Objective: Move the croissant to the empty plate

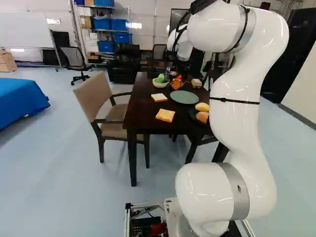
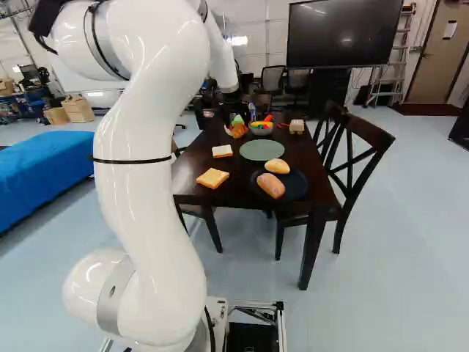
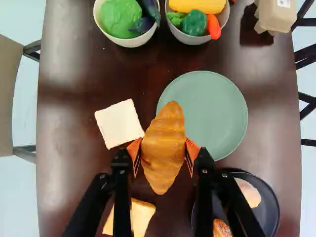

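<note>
Over the table (image 3: pixel 64 173), my pincer (image 2: pixel 234 121) is closed on the croissant (image 3: pixel 163 148), an orange pad (image 3: pixel 134 149) pressing it from each side, around its middle. I have it up off the surface, its far end overlapping the rim of the green plate (image 3: pixel 217 108) in the wrist view. That plate has nothing on it.

Close by, a pale bread slice (image 3: pixel 117 123) lies beside one finger; a more toasted slice (image 3: pixel 140 217) lies partly hidden under that same finger. Beneath the other finger I can see part of a dark plate (image 3: pixel 269 217) holding a round roll (image 3: pixel 248 192) and a longer, browner one (image 2: pixel 270 185).

Beyond the green plate sit two bowls. The cream bowl (image 3: pixel 129 42) has a leafy green head (image 3: pixel 120 18) and something dark purple in it; the grey bowl (image 3: pixel 191 37) has yellow, green and orange-red vegetables. Near them stands a tan carton (image 3: pixel 274 16).

Further out, I get a beige armchair (image 1: pixel 96 94) along one side of the table and dark wooden chairs (image 2: pixel 360 158) along the other. A blue cover (image 1: pixel 19 98) shows at the left of the left base view, and a large dark screen (image 2: pixel 341 35) stands behind everything in the right one.
</note>
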Controlling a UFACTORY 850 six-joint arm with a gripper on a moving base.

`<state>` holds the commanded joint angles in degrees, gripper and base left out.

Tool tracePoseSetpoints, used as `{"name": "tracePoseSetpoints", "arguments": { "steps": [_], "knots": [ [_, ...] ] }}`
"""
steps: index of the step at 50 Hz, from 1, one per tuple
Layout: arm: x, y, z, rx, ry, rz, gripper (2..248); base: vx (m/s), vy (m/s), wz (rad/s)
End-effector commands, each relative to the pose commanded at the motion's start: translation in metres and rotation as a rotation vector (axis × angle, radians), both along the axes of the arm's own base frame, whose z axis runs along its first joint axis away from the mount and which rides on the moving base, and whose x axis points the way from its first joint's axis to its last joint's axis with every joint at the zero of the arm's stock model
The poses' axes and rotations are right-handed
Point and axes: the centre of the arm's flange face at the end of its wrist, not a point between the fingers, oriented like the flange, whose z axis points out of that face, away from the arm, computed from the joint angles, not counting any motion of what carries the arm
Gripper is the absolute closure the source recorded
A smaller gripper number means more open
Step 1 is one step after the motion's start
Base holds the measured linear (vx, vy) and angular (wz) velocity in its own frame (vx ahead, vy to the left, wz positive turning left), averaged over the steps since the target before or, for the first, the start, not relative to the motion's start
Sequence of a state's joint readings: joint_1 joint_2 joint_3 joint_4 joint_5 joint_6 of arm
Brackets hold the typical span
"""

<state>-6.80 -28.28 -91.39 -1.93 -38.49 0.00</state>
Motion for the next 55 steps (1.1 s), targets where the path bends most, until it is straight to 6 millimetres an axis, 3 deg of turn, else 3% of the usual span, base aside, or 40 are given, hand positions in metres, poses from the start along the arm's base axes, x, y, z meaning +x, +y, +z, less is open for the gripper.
{"name": "tracePoseSetpoints", "arguments": {
  "steps": [22,55],
  "knots": [
    [0.014,-0.042,-0.003,-0.002,-0.015,-0.057,117,0.0,0.0,0.0],
    [0.03,-0.098,-0.048,0.005,0.028,-0.13,117,0.0,0.0,0.0]
  ]
}}
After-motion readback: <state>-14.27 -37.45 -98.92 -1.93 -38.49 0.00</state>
